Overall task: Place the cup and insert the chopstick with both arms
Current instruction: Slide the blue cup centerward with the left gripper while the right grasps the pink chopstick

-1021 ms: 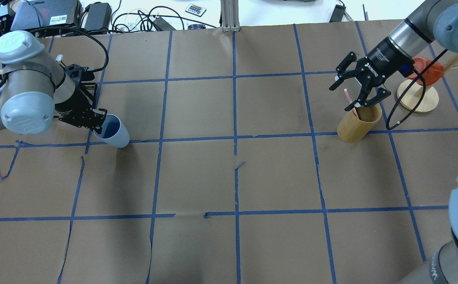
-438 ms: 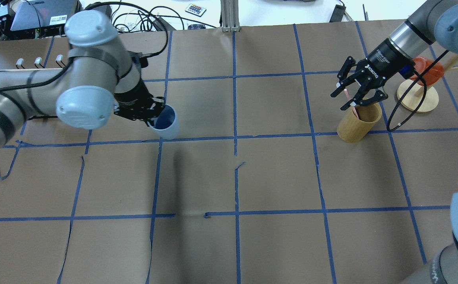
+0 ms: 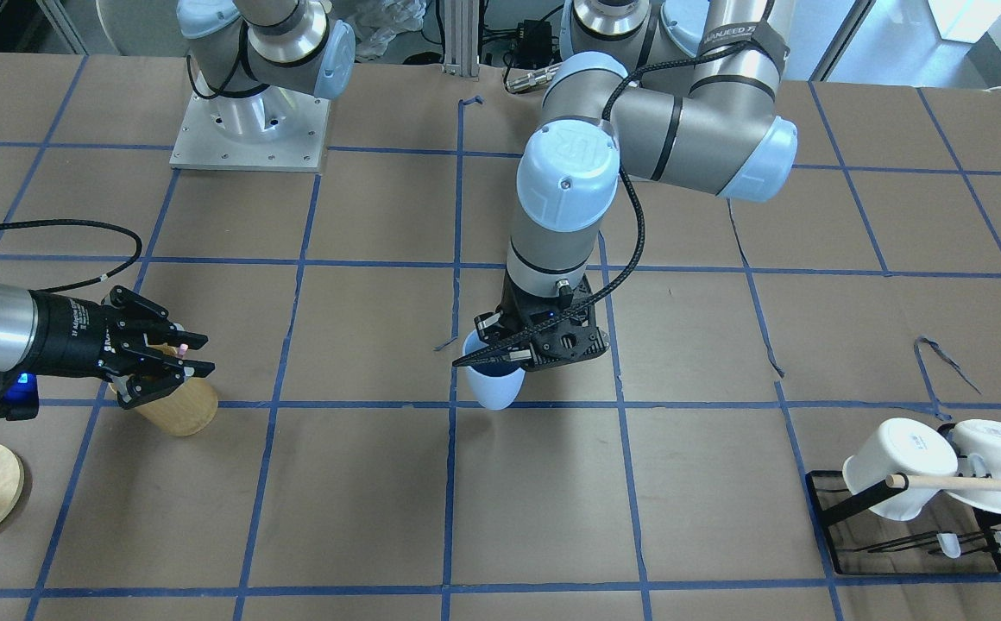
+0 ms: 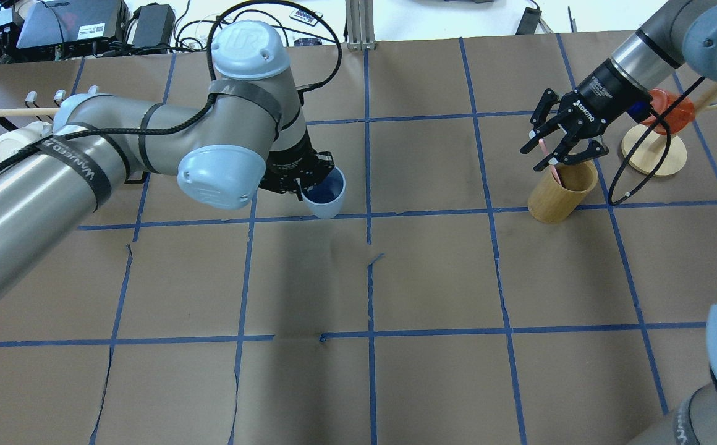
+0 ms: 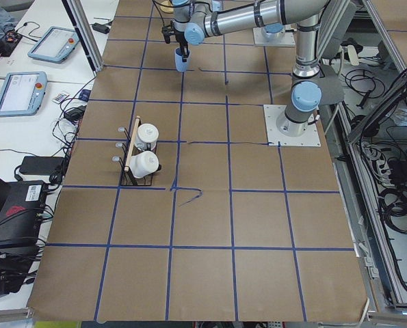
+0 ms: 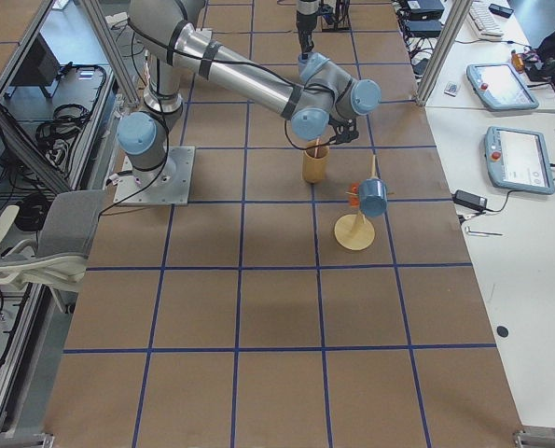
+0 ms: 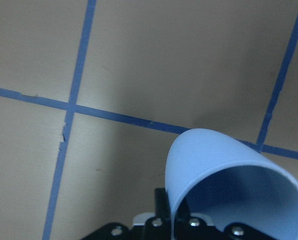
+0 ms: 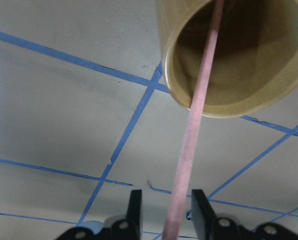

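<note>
My left gripper [image 4: 304, 183] is shut on the rim of the light blue cup [image 4: 326, 199], holding it tilted well above the table near the centre line. The cup also shows in the front view [image 3: 494, 385] and the left wrist view [image 7: 224, 170]. My right gripper [image 4: 543, 153] is open, with a finger on each side of the pale pink chopstick [image 8: 194, 125]. The chopstick leans in the tan wooden holder [image 4: 561, 191] at the right. In the right wrist view a gap shows between the stick and one finger [image 8: 134, 207].
A black rack with white mugs [image 3: 897, 470] and a wooden rod [image 3: 975, 485] stands at the table's left end. A round wooden stand [image 4: 654, 153] with an orange-red cup [image 4: 667, 106] stands right behind the holder. Blue tape lines cross the brown table.
My left arm has carried the blue cup from the table's left side to near the centre line. My right gripper has narrowed around the pink stick above the holder.
</note>
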Robot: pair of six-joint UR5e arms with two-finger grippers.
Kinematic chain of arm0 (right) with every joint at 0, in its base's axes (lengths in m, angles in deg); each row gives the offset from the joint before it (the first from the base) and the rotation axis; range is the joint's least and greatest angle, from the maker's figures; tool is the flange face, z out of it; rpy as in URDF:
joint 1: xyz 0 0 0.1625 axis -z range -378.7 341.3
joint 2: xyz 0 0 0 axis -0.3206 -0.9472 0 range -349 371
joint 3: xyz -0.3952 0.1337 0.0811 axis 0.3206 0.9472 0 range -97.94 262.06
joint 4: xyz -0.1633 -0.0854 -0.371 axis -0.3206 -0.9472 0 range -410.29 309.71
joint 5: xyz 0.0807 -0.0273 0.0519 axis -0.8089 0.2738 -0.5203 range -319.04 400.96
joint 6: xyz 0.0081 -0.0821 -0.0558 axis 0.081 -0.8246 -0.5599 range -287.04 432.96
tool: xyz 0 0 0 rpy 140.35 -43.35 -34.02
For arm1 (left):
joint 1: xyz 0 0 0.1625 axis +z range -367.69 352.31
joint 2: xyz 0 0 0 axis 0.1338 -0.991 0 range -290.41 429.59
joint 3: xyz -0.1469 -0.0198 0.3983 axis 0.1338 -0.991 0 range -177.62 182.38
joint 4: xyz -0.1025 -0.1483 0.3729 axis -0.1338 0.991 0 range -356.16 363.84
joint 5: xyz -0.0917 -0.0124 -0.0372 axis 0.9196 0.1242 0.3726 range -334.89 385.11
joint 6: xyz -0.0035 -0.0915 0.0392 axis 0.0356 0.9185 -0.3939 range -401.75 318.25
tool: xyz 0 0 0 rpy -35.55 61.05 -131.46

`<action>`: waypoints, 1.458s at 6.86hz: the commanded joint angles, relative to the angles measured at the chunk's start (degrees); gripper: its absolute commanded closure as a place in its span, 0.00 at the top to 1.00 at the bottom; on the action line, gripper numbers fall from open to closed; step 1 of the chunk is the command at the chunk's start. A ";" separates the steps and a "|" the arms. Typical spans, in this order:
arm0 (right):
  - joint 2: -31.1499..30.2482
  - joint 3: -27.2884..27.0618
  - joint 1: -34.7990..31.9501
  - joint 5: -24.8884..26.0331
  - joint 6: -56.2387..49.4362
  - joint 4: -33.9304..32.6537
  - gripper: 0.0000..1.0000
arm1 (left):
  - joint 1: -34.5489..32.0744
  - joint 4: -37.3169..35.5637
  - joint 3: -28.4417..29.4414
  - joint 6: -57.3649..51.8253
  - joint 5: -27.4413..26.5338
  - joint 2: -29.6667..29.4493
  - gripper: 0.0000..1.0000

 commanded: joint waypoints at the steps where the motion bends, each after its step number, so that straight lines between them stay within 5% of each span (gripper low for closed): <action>1: -1.22 0.12 2.26 -0.16 0.00 2.84 0.05 | -1.01 -1.64 5.69 2.56 1.31 -5.76 0.00; 9: -9.14 2.93 2.81 -2.54 1.32 17.43 0.00 | -1.80 -2.00 10.19 2.84 1.40 -12.64 0.00; 10: -9.67 4.24 2.81 -2.80 1.23 19.45 0.00 | -1.89 -1.30 10.10 2.75 1.31 -12.73 0.28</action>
